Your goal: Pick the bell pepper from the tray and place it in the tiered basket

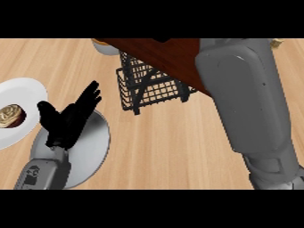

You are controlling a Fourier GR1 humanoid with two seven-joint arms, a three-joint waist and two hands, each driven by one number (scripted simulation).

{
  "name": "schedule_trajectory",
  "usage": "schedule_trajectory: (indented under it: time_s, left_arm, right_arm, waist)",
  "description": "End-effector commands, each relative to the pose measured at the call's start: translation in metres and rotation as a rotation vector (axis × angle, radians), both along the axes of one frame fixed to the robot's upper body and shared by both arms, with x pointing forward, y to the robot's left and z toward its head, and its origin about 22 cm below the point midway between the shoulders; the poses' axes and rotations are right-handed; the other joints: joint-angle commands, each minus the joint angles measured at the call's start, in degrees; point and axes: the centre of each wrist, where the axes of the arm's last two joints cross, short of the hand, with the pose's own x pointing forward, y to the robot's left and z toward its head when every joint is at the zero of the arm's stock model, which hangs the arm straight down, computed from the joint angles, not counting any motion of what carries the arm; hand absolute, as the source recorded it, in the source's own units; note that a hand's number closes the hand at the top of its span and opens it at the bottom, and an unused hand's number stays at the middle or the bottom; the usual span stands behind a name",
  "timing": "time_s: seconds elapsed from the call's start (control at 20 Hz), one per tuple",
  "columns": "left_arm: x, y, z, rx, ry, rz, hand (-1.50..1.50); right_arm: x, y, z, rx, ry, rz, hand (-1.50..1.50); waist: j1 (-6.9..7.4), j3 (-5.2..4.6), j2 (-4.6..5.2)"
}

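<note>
We see the left robot hand (67, 118) released above the grey plate; the right robot hand stays hidden beyond the basket (147, 84).

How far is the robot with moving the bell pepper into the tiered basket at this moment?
Nothing looks done yet: no pepper lies in the visible part of the black wire tiered basket. In hand: the right forearm stretches up past the basket, over the brown tray; its hand is out of view, so any grasp cannot be judged. The left hand rests open over a grey plate. The placing is left.
</note>
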Motion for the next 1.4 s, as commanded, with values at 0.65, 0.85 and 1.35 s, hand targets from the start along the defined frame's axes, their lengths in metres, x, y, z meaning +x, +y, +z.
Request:
schedule_trajectory:
  time_s: [0.65,0.85,1.35]
  left_arm:
    - [0.009,-0.016,0.0,0.002,-0.006,-0.051,0.0]
    - [0.019,-0.029,0.015,-0.006,0.004,-0.067,0.0]
    - [0.008,-0.02,0.011,-0.01,0.009,0.007,0.0]
  right_arm:
    - [0.057,0.037,-0.075,0.38,0.009,0.152,-1.5]
    - [0.055,0.055,-0.07,0.408,-0.063,0.186,-1.5]
    - [0.065,0.04,-0.056,0.633,-0.18,-0.056,-1.5]
  waist:
    - [3.24,-0.02,0.88]
    - [3.46,-0.03,0.68]
    - [-0.09,0.05,-0.09]
